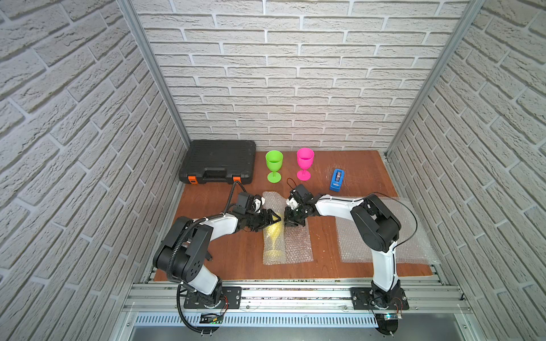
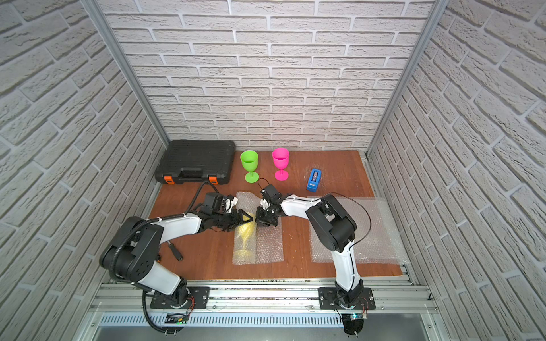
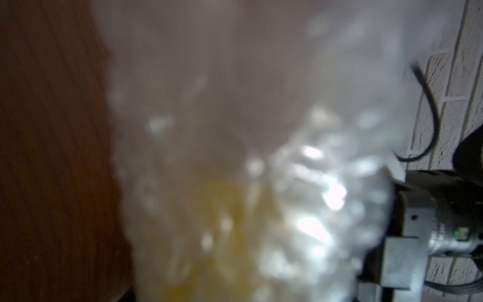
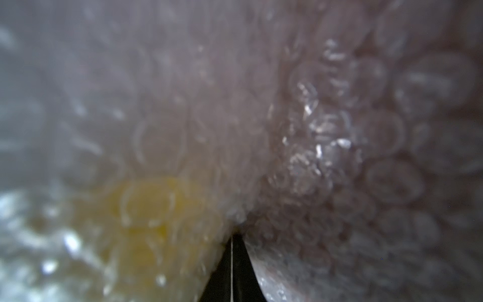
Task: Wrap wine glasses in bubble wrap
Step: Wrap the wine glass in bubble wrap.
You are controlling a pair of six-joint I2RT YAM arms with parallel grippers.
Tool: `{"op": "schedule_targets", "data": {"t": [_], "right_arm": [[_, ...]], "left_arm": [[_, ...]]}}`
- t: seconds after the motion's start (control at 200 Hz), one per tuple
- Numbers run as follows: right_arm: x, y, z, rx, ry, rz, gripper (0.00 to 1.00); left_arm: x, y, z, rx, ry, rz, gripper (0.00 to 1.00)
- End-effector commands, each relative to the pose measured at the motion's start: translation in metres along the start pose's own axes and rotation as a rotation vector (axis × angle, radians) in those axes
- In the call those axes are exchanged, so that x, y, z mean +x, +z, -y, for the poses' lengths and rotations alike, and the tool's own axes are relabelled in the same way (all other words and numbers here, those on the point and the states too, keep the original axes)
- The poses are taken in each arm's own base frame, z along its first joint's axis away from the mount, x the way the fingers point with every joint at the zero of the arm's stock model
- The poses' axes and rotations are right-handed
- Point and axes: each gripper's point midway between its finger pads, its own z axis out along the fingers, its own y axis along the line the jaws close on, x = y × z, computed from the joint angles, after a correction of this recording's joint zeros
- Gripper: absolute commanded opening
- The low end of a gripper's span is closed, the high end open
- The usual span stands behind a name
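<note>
The yellow wine glass [image 1: 273, 239] lies on its side, foot toward the front, rolled inside a bubble wrap sheet [image 1: 298, 245] in both top views. My left gripper [image 1: 274, 220] reaches in from the left, turned on edge, jaws wide around the wrapped bowl; its wrist view is filled by blurred wrap and yellow [image 3: 222, 235], with the fingers hidden. My right gripper [image 1: 291, 223] is shut, pinching the wrap beside the bowl [image 4: 232, 238]. The green wine glass [image 1: 274, 165] and pink wine glass [image 1: 305, 164] stand upright at the back.
A black tool case [image 1: 218, 161] sits at the back left and a blue tape dispenser [image 1: 336, 179] at the back right. More bubble wrap [image 1: 413, 236] lies flat under my right arm. A dark tool [image 2: 174, 251] lies under my left arm on the wooden table [image 1: 221, 206].
</note>
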Motion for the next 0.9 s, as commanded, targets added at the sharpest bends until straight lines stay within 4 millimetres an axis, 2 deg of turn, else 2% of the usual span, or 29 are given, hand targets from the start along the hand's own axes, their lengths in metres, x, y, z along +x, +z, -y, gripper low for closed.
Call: {"op": "schedule_targets", "data": {"t": [0.0, 0.205, 0.34, 0.445, 0.64, 0.725, 0.83, 0.86, 0.895], "right_arm": [[-0.032, -0.004, -0.008, -0.026, -0.017, 0.093, 0.07], [-0.058, -0.006, -0.013, -0.062, -0.021, 0.131, 0.07], [-0.071, -0.017, -0.007, -0.037, -0.025, 0.174, 0.07], [-0.077, -0.024, -0.002, -0.017, -0.032, 0.185, 0.07], [-0.076, -0.03, -0.002, -0.023, -0.061, 0.179, 0.08], [-0.073, -0.041, 0.004, 0.027, -0.074, 0.196, 0.08], [-0.062, -0.054, 0.01, 0.056, -0.083, 0.204, 0.09], [-0.057, -0.052, 0.015, 0.065, -0.078, 0.191, 0.1], [-0.052, -0.063, 0.01, 0.054, -0.089, 0.201, 0.11]], "left_arm": [[0.011, -0.003, -0.003, -0.072, 0.042, -0.046, 0.71], [0.021, -0.001, -0.013, -0.207, 0.065, -0.096, 0.71], [0.023, 0.0, -0.021, -0.28, 0.061, -0.116, 0.7], [0.022, 0.0, -0.019, -0.291, 0.061, -0.113, 0.7], [0.017, -0.003, -0.023, -0.364, 0.054, -0.11, 0.69], [0.016, -0.005, -0.028, -0.449, 0.066, -0.121, 0.68], [0.019, -0.006, -0.034, -0.543, 0.075, -0.148, 0.68], [0.019, -0.007, -0.036, -0.567, 0.075, -0.155, 0.68], [0.019, -0.007, -0.038, -0.594, 0.077, -0.16, 0.69]]}}
